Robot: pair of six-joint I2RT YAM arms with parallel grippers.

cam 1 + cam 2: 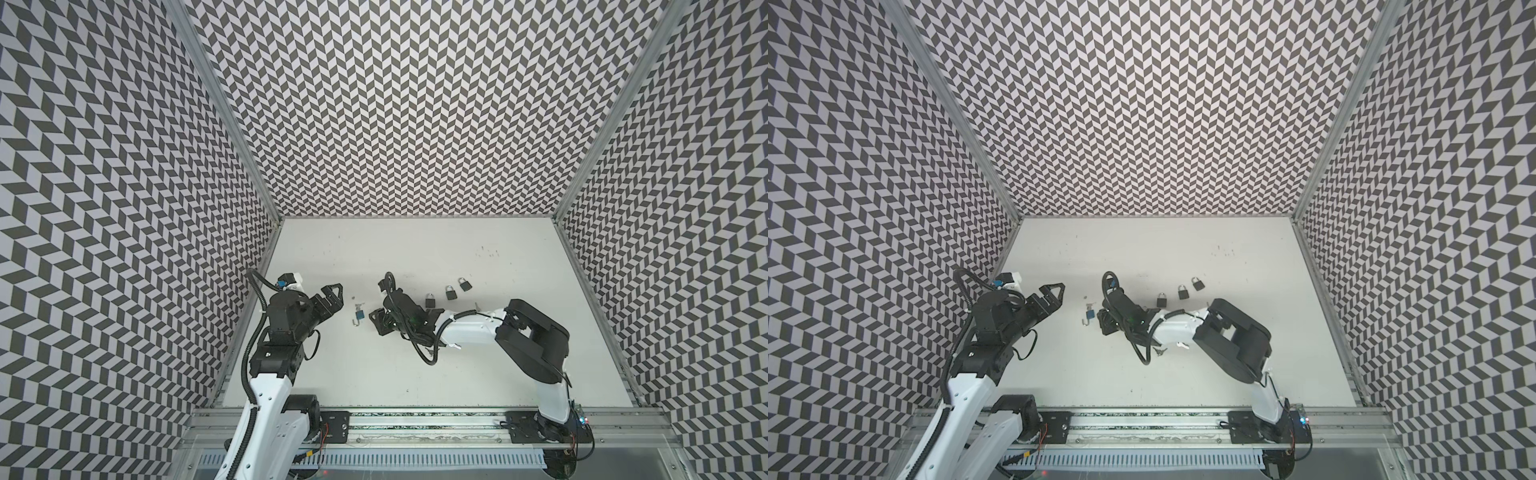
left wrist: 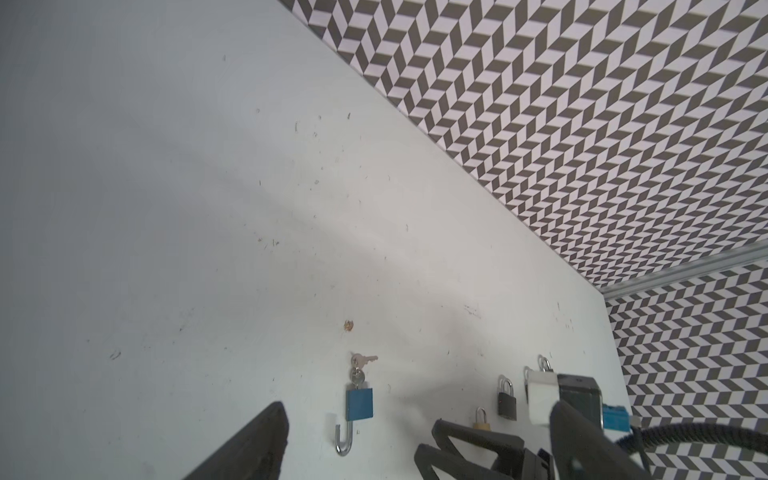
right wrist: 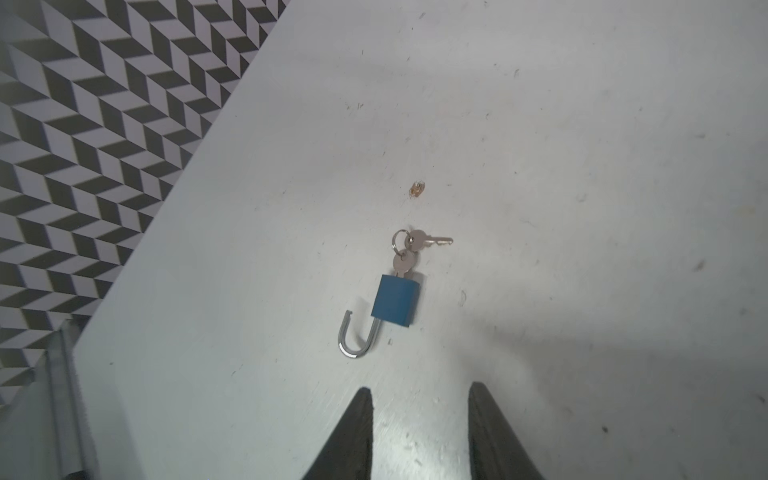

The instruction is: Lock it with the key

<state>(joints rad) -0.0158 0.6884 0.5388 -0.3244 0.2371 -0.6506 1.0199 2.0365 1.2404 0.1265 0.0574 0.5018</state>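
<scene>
Our right fingers (image 3: 357, 432) stand partly apart with nothing between them, just short of the blue padlock (image 3: 395, 301). Our left fingers (image 2: 266, 440) gape wide and empty, farther off. The padlock lies flat on the counter (image 3: 582, 166), key (image 3: 405, 264) in its base, shackle (image 3: 357, 336) swung out. We judge the locking undone: shackle to press home, key to turn. Both top views leave the key unreadable, but the right wrist view shows it seated.
</scene>
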